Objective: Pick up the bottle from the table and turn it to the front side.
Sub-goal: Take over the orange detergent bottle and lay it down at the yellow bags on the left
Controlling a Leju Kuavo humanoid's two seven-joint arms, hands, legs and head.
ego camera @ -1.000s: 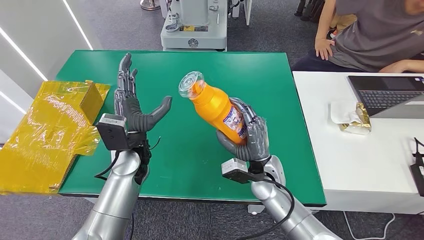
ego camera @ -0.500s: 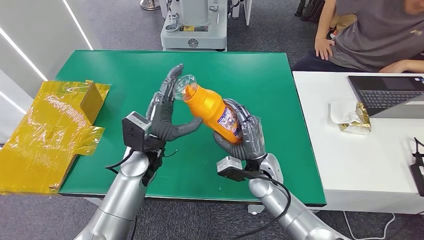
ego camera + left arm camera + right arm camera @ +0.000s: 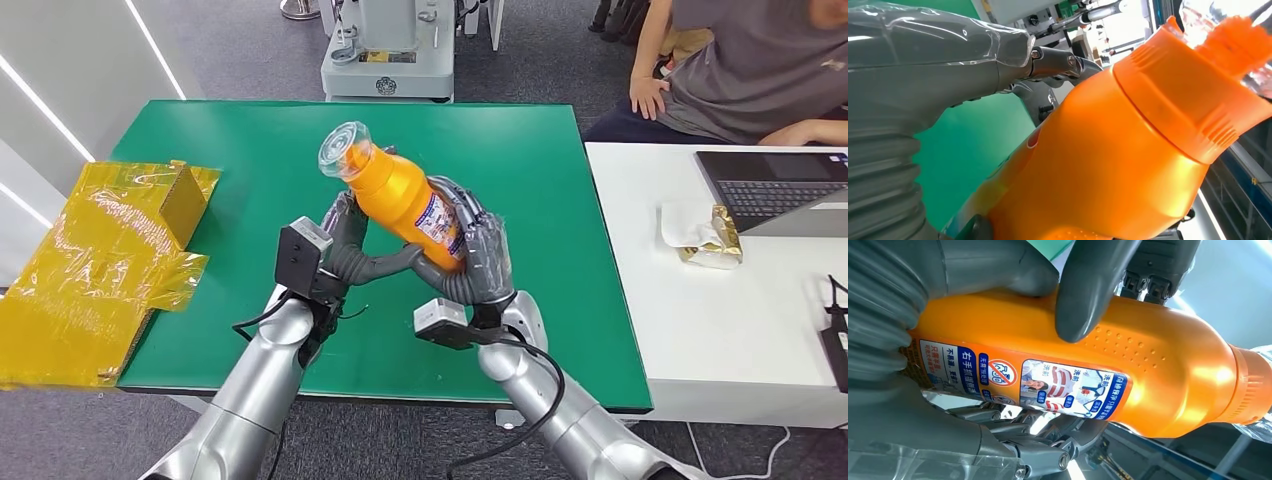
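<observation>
A: Where is the orange detergent bottle [image 3: 400,200], and which way does it point?

B: It is lifted off the green desk [image 3: 560,190], over the desk's middle. Its long axis is tilted: the clear cap [image 3: 345,155] points up and toward the far left corner, the base down toward the near right edge. The printed label [image 3: 440,222] faces the right side.

A: Who holds it?

B: Only the right hand. The right hand [image 3: 478,262] is wrapped around the lower body, fingers over the label side and thumb [image 3: 1088,295] pressed on the dimpled orange wall. The left hand [image 3: 350,250] meets the bottle from the other side; its thumb lies under the body and its fingers rise behind it, touching the orange wall. It is open, not gripping.

A: Room to move?

B: The green top around the hands is open toward the far edge and toward the right edge.

A: What else is near?

B: Crumpled yellow plastic wrap [image 3: 95,270] with a small yellow box [image 3: 183,200] hangs over the left edge of the desk. A white desk [image 3: 740,330] adjoins the right edge, bearing a laptop [image 3: 775,190] and a gold-and-white packet [image 3: 710,235]. A seated person [image 3: 750,65] is at its far side. A grey machine base [image 3: 388,60] stands on the floor beyond the far edge.
</observation>
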